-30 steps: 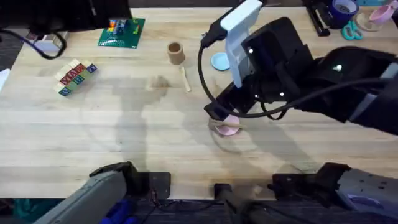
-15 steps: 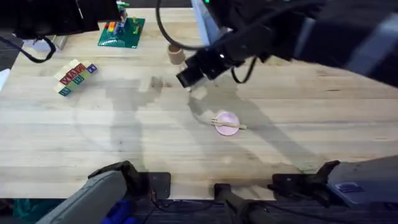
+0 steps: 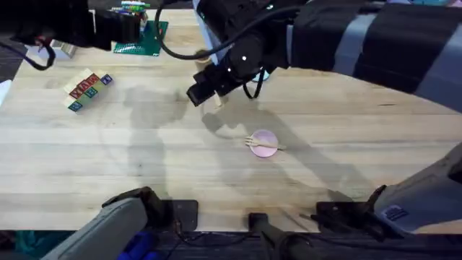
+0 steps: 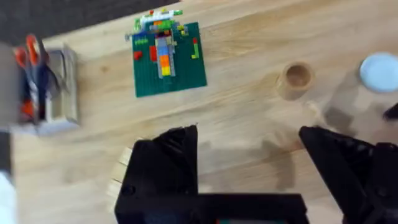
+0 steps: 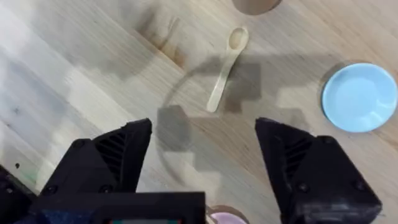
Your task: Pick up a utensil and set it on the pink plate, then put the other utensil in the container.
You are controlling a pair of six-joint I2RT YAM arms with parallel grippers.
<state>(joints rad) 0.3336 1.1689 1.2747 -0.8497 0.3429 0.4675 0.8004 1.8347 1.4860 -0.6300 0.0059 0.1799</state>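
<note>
The wooden fork (image 3: 264,143) lies across the small pink plate (image 3: 263,142) near the table's middle, with nothing holding it. My right gripper (image 3: 205,91) hovers farther back and left of the plate. In the right wrist view it (image 5: 202,155) is open and empty above the wooden spoon (image 5: 225,67), which lies flat on the table. The brown container (image 5: 255,4) stands just past the spoon's bowl, and it (image 4: 296,77) also appears upright in the left wrist view. My left gripper (image 4: 249,168) is open and empty, held high over the table's back left.
A light blue plate (image 5: 360,96) sits beside the spoon. A green brick baseplate (image 3: 141,37) and a clear box of scissors (image 4: 47,87) are at the back left. Lettered blocks (image 3: 88,88) lie left of centre.
The right arm has left the pink plate and swung back and left over the spoon. The fork stays on the plate, now uncovered.
</note>
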